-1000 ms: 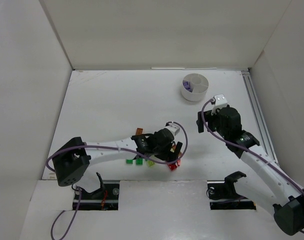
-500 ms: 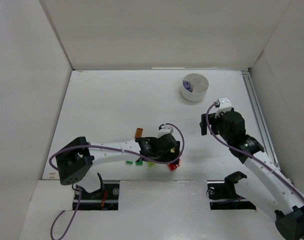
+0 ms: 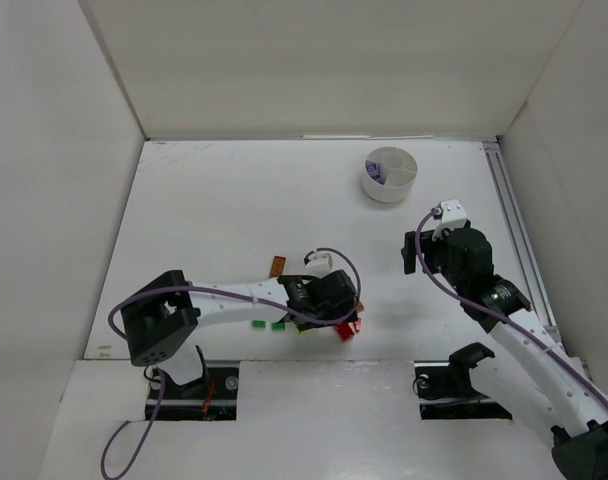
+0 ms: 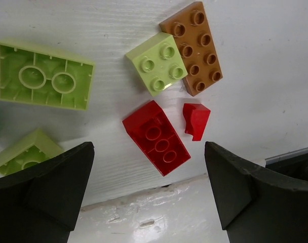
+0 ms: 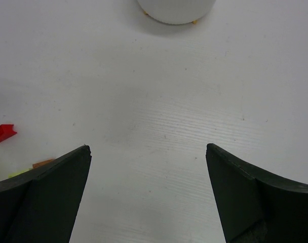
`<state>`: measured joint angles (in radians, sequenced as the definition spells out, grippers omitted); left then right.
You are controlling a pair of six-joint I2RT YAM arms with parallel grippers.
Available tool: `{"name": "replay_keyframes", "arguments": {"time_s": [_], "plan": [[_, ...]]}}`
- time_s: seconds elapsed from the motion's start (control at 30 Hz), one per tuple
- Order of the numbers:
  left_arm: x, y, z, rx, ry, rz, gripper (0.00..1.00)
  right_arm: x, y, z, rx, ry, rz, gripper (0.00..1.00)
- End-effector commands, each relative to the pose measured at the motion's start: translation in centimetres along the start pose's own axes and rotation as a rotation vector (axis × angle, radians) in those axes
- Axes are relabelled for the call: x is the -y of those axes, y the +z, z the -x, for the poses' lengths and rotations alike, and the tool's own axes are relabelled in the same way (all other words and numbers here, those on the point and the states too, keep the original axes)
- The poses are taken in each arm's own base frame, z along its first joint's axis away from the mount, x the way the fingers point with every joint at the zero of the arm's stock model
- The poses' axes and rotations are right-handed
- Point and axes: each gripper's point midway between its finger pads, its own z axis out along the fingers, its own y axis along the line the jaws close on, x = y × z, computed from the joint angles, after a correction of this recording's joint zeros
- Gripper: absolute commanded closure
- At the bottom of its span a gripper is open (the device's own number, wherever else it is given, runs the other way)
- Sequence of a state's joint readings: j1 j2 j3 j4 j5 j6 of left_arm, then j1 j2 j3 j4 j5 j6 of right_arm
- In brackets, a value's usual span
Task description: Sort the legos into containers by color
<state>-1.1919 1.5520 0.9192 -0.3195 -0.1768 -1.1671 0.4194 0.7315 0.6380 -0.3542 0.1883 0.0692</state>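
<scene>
Claw on left arm (image 4: 149,167): wide, over red brick (image 4: 156,137) on bench (image 4: 255,61). Claw on right arm (image 5: 148,157): wide, empty, facing dish (image 5: 177,10).

White table (image 3: 234,200), white walls (image 3: 334,70)

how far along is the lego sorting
Early. Done: only purple pieces show in the dish. In hand: nothing; the left gripper hangs open over the red brick, the right gripper is open and empty. Left: that brick plus lime bricks, a brown plate and green bricks on the table.
</scene>
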Motion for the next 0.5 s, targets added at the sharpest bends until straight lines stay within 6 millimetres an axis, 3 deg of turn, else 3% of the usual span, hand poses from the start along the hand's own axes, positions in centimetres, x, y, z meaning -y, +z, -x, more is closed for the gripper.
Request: {"name": "replay_keyframes", "arguments": {"time_s": [0.0, 0.47], "plan": [[1.2, 0.1, 0.7, 0.026, -0.039, 0.009, 0.13, 0.0, 0.0, 0.9, 0.028, 0.015, -0.008, 0.0], [0.6, 1.2, 0.0, 0.0, -0.036, 0.055, 0.47, -0.1, 0.4, 0.7, 0.018, 0.012, -0.009, 0.0]]}}
